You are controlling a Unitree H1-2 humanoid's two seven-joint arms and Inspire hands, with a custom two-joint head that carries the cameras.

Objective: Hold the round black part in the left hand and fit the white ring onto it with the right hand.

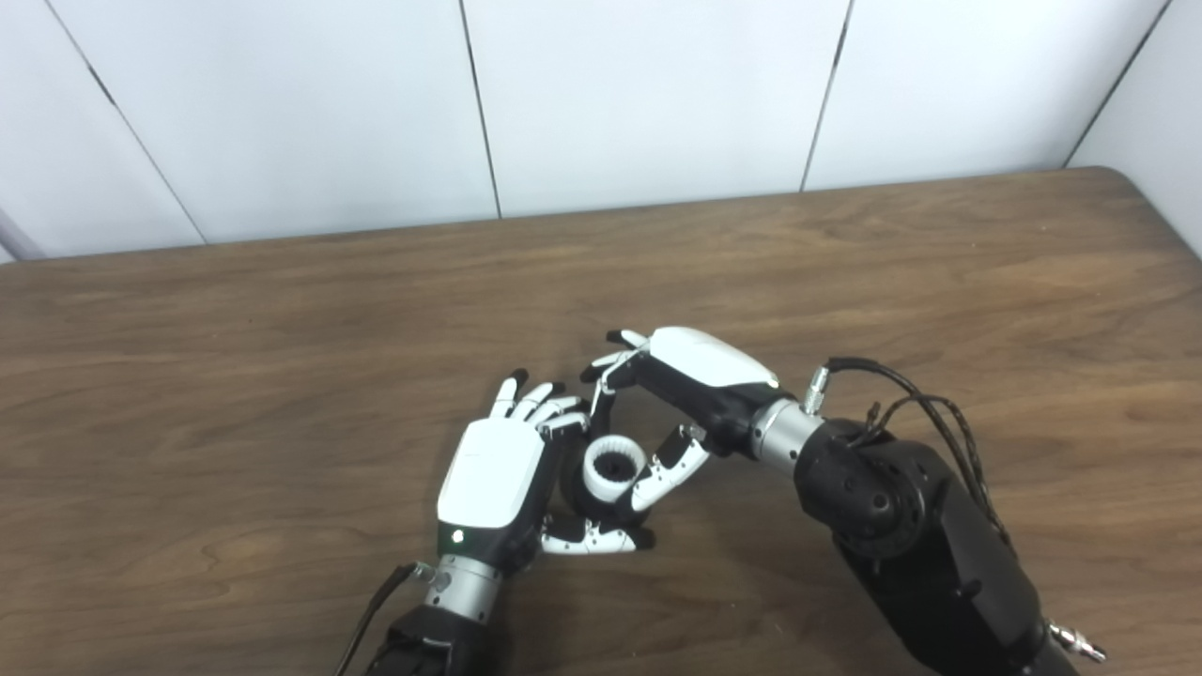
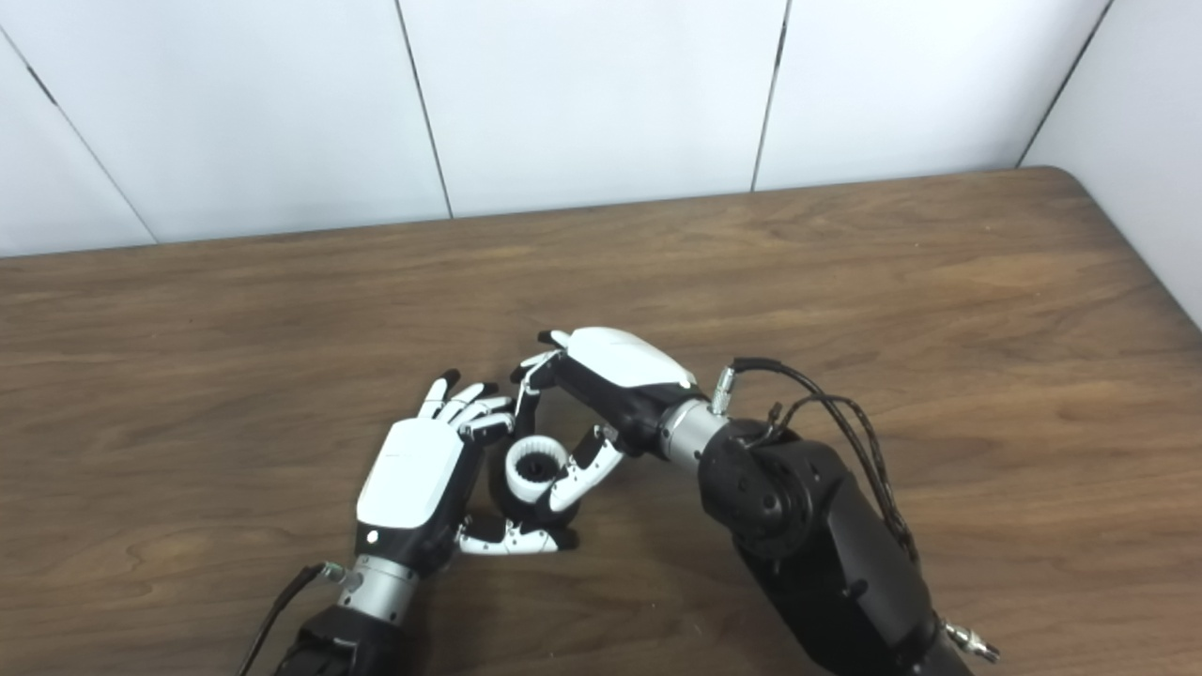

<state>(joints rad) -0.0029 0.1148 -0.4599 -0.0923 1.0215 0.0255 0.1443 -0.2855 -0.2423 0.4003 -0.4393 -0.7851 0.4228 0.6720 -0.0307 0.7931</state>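
Observation:
Near the table's front middle, my left hand (image 1: 493, 474) lies with its white back up and is shut on the round black part (image 1: 575, 498), thumb curled under it. The toothed white ring (image 1: 610, 481) sits on top of that part, its opening facing up. My right hand (image 1: 700, 376) reaches in from the right and is shut on the ring. Its thumb (image 1: 669, 469) presses the ring's near right side and a finger (image 1: 601, 399) comes down at the far side. Most of the black part is hidden by both hands.
The brown wooden table (image 1: 845, 263) runs back to a white panelled wall (image 1: 657, 94). Its right edge and rounded far right corner (image 1: 1141, 188) are in view. A black cable (image 1: 925, 399) loops off my right wrist.

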